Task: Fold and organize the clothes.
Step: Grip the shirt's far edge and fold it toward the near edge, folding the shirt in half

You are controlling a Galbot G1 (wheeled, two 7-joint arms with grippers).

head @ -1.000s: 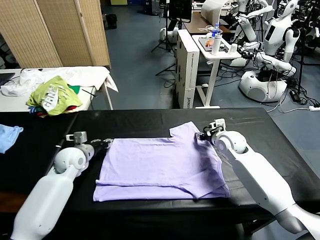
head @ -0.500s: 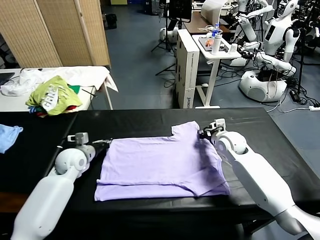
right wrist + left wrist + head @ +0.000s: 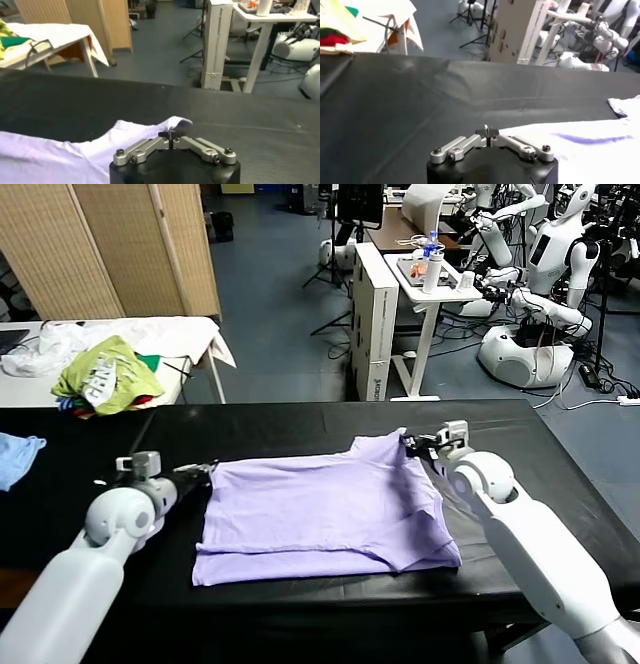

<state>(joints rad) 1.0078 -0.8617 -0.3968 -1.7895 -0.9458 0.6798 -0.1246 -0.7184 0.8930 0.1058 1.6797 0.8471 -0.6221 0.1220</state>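
Black matting covers the long counter (image 3: 300, 424) that fills the foreground, and both arms reach across it from either end. On the left, the left gripper (image 3: 203, 469) has its jaws pinched together at the far-left corner of the lavender T-shirt (image 3: 320, 509), at the edge of the fabric; seen from its own wrist, the jaws meet right at the cloth's border. Across from it, the right gripper (image 3: 413, 443) is clamped just as tightly on the far-right tip of the shirt, lifting that corner into a small peak above the counter. Between the two, the T-shirt lies spread out, mostly flat, with soft folds along its near edge and right side; a strip of darker purple shading shows in the left wrist view. Farther left, a light blue cloth (image 3: 18, 456) sits at the counter's edge, and behind it a white side table (image 3: 190, 334) carries a yellow-green and white garment heap (image 3: 108, 374).
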